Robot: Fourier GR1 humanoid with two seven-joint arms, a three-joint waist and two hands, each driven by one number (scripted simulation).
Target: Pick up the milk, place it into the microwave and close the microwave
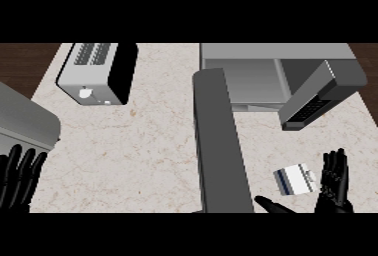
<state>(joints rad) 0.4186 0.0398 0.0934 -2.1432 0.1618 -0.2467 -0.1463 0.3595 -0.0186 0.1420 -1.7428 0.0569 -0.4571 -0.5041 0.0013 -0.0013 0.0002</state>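
The milk carton (295,179), white with a dark blue stripe, lies on the counter at the lower right. My right hand (334,182) is just right of it, fingers straight and pointing up, thumb (273,204) spread out below the carton; the hand is open and holds nothing. The microwave (277,75) stands at the back right with its cavity open. Its door (218,145) swings out toward me, seen edge-on as a long grey slab left of the carton. My left hand (18,177) rests open at the lower left edge, fingers up.
A toaster (100,72) stands at the back left of the marble counter (140,150). A grey appliance corner (26,120) juts in at the left edge. The microwave's dark control panel (317,95) angles out at the right.
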